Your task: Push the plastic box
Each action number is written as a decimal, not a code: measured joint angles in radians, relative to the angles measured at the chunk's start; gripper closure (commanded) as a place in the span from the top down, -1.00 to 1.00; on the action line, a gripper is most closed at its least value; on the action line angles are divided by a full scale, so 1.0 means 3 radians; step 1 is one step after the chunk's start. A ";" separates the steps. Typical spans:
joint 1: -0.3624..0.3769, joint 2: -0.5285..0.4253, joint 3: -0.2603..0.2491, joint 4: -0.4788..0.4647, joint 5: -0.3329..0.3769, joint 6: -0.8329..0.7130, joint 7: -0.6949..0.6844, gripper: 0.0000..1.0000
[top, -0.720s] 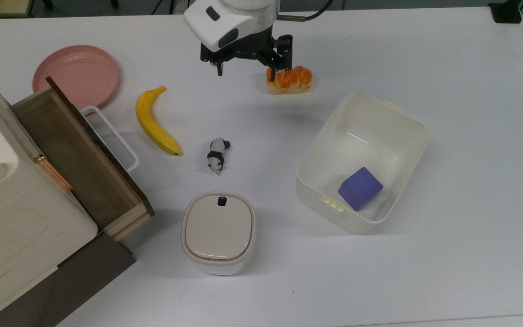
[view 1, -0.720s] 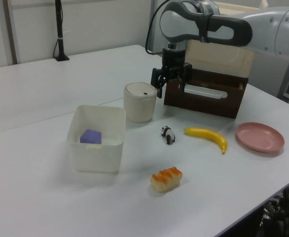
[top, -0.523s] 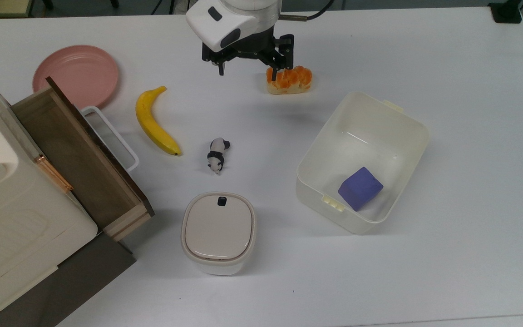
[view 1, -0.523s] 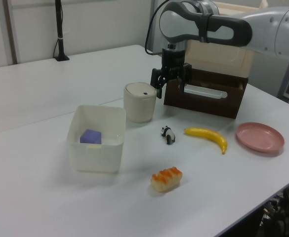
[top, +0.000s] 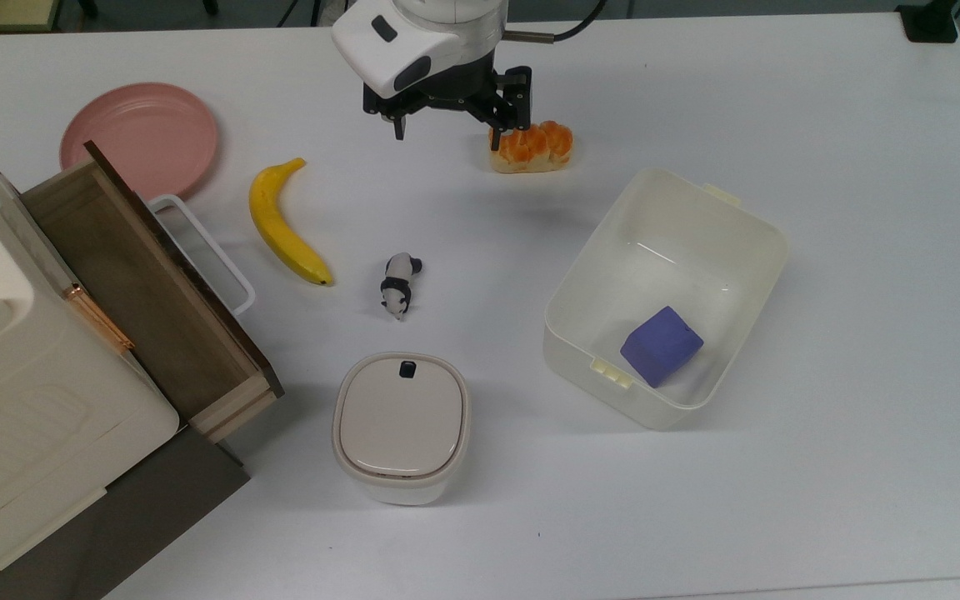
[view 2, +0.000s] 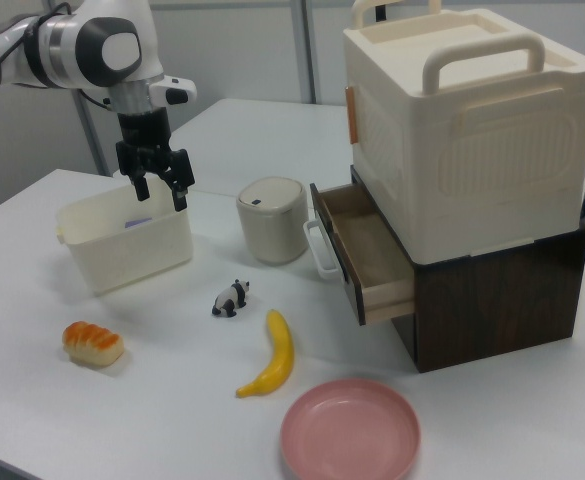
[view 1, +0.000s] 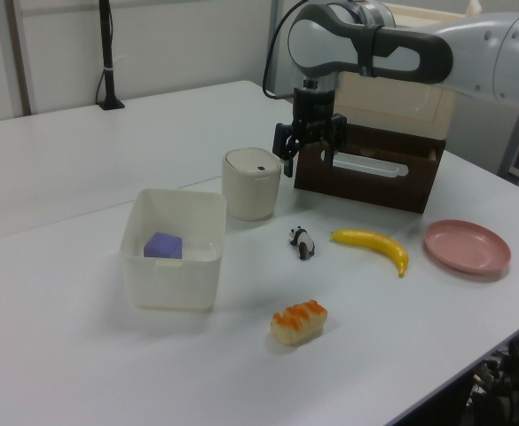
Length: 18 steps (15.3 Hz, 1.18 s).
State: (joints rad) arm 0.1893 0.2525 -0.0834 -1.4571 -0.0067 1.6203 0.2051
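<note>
White counter (top: 822, 125): jaws of gripper (top: 447, 133) spread, empty, raised well apart from plastic box (top: 738, 225) holding purple block (top: 661, 345).

Claw (top: 447, 135) open, high above table; plastic box (top: 742, 231) holds purple cube (top: 661, 345).

White table (top: 822, 100); pale wall panels (view 1: 188, 40) behind; dark stand (view 1: 108, 53).
</note>
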 measured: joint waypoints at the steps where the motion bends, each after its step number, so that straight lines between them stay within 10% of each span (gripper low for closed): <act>1: 0.0000 0.0000 0.0000 0.0000 0.0000 0.0000 0.0000 1.00; 18: -0.0005 0.0000 -0.0004 0.0002 0.0000 0.0011 -0.0145 1.00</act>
State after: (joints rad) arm 0.1876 0.2525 -0.0847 -1.4564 -0.0068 1.6235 0.1615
